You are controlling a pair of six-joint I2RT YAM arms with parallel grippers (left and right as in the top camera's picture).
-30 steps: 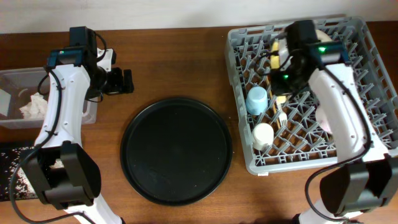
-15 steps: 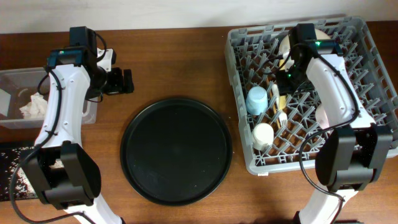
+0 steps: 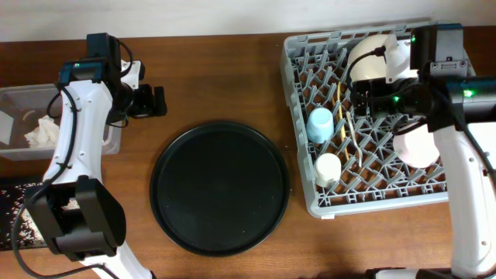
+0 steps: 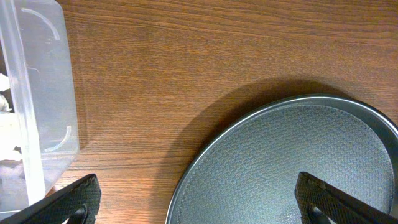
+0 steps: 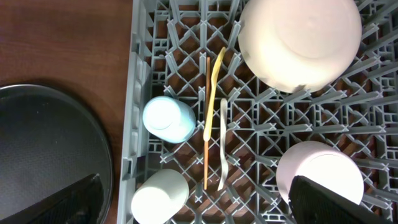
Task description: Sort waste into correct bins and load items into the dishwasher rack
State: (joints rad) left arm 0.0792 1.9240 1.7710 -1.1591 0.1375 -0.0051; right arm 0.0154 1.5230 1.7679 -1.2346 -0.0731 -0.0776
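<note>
Nearest the robot, the shallow black bin (image 3: 15, 209) holds white grains (image 3: 21, 226), and the round black tray (image 3: 221, 186) lies mid-table. Beyond it, the left gripper (image 3: 155, 101) hangs released, fingers spread and empty, near the clear tub (image 3: 12, 101) containing crumpled tissues (image 3: 43, 132). The right gripper (image 5: 196, 208), likewise spread and holding nothing, is above the grey rack (image 3: 293, 116); in it rest the cream cup (image 5: 160, 198), pink bowl (image 5: 320, 174), blue cup (image 5: 168, 118), a wooden chopstick (image 5: 206, 124) beside two pale utensils (image 5: 215, 93), and, farthest, the cream bowl (image 5: 298, 40).
</note>
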